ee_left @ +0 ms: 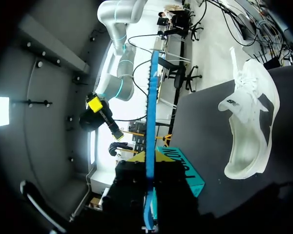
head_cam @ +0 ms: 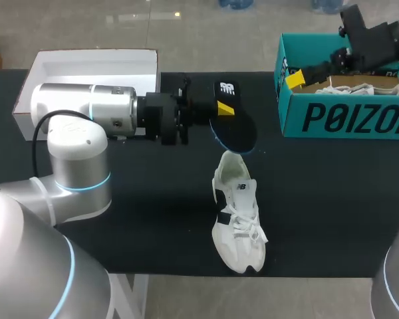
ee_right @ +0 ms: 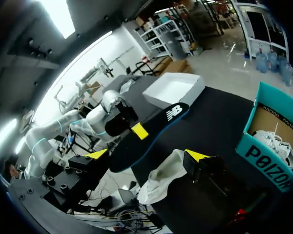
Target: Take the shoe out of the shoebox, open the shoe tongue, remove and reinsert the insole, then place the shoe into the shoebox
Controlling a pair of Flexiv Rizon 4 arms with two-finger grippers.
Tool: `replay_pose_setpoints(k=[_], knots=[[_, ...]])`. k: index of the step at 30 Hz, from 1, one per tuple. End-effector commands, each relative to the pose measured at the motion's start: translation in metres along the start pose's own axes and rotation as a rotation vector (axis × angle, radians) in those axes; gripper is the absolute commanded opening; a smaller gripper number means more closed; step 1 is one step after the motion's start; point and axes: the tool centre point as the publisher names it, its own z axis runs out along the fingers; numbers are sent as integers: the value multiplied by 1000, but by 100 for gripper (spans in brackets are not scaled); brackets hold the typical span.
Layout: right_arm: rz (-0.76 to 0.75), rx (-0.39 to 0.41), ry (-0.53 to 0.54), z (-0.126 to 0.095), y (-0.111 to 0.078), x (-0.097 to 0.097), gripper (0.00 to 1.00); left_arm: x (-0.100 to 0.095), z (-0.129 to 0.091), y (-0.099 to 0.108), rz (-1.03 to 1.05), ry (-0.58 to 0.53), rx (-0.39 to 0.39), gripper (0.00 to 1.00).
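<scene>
Above the white shoe lying on the table, the left gripper clamps the dark insole, which I judge should slide in toe-first and shallow while the empty, wide-open right gripper steadies the heel.

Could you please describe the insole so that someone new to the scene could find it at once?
Start at the black table and find the white shoe lying near its middle. Just beyond the shoe's heel, the left gripper holds the insole. It is the only flat, dark, blue-edged piece, with a white logo.
</scene>
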Motion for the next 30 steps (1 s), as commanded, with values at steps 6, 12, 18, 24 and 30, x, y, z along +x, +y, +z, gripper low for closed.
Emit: replay_pose_setpoints(k=[6, 12, 18, 24, 30], knots=[[-74, 61, -180, -33, 0, 19, 100, 3, 2, -4, -24, 13, 9, 0], [-51, 126, -182, -34, -3, 18, 100, 6, 5, -5, -34, 21, 9, 0], [-6, 225, -188, -32, -1, 19, 100, 10, 9, -7, -37, 30, 6, 0], [12, 292, -227, -39, -6, 27, 100, 20, 12, -10, -48, 53, 7, 0], [13, 343, -267, -47, -12, 34, 100, 26, 14, -12, -61, 63, 15, 0]])
